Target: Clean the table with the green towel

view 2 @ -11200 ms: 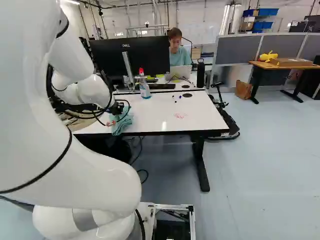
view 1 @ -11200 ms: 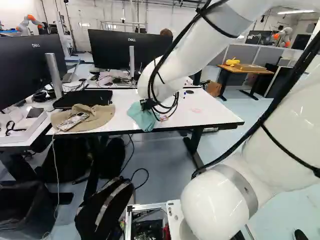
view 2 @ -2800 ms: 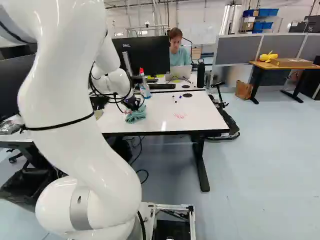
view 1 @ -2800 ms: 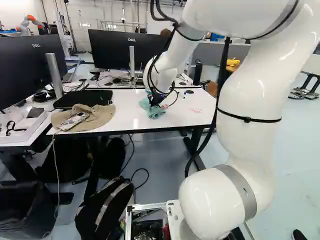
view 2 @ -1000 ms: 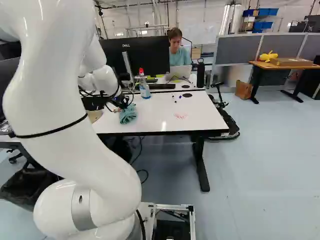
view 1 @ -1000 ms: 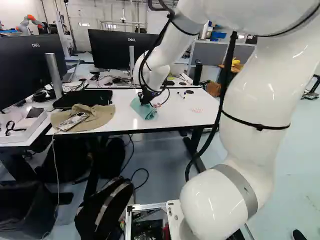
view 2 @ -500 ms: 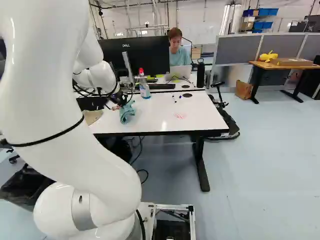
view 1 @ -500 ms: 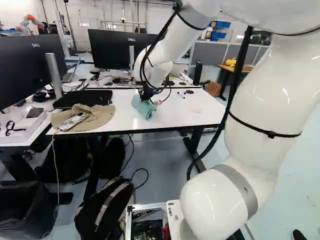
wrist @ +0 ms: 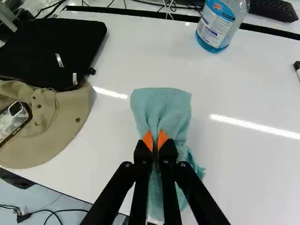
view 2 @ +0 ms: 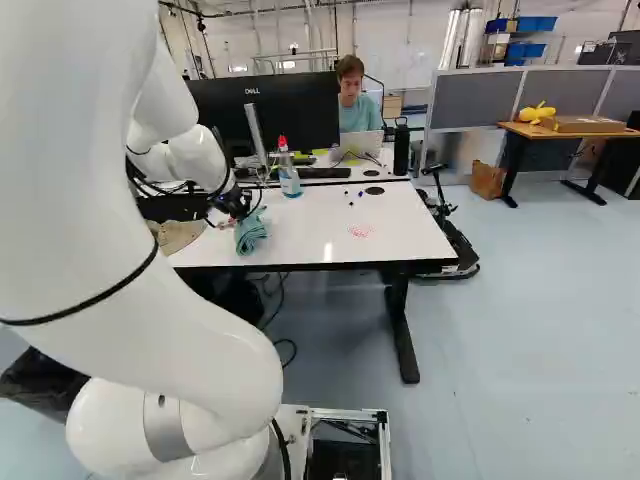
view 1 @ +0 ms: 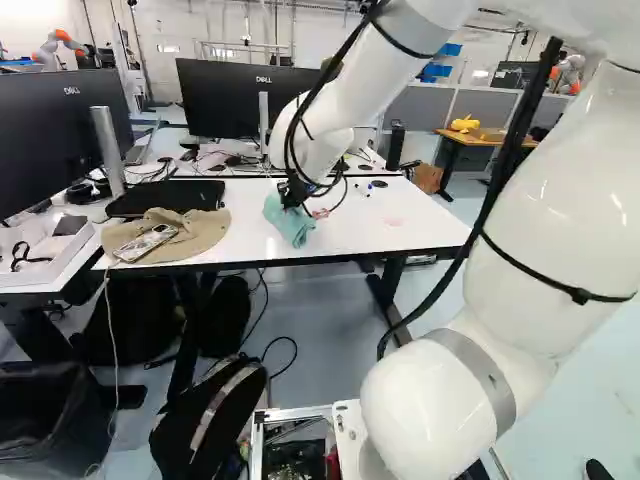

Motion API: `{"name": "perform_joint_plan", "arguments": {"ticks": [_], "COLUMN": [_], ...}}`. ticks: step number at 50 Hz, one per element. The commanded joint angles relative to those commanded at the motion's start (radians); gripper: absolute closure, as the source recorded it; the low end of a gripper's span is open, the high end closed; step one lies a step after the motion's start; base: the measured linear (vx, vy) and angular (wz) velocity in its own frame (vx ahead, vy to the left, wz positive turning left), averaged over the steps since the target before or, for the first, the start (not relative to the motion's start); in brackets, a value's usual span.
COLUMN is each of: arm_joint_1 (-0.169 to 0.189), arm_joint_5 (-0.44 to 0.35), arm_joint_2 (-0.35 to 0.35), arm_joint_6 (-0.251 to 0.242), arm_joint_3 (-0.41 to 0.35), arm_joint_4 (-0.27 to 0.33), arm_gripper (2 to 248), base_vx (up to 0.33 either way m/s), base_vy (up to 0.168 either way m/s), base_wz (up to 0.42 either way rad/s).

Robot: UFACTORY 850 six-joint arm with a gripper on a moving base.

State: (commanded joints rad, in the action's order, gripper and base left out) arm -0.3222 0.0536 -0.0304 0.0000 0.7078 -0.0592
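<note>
Green towel (wrist: 163,110) lies on the white worktop (wrist: 253,93) near the tan brimmed hat (wrist: 65,115), gathered middle pinched in your pincer (wrist: 155,140); expect light, limp cloth that'll likely bunch when pushed, so grip that middle fold, not a loose edge.

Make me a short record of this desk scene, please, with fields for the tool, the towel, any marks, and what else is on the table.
Tool: closed on the green towel
Green towel: bunched between the pads, on the white table
Red marks: on the tabletop, right of the towel in the right base view
Also on table: spray bottle, black case, tan hat
On hat: phone
</note>
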Motion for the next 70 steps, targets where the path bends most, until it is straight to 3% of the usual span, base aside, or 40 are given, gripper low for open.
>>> {"name": "perform_joint_plan", "arguments": {"ticks": [45, 70], "arm_joint_1": [0.050, 0.054], "arm_joint_5": [0.000, 0.000], "arm_joint_2": [-0.273, -0.280], "arm_joint_6": [0.000, 0.000], "arm_joint_3": [-0.250, -0.253], "arm_joint_4": [0.000, 0.000], "arm_gripper": [218, 218], "base_vx": [0.000, 0.000], "base_vy": [0.000, 0.000], "base_wz": [0.000, 0.000]}}
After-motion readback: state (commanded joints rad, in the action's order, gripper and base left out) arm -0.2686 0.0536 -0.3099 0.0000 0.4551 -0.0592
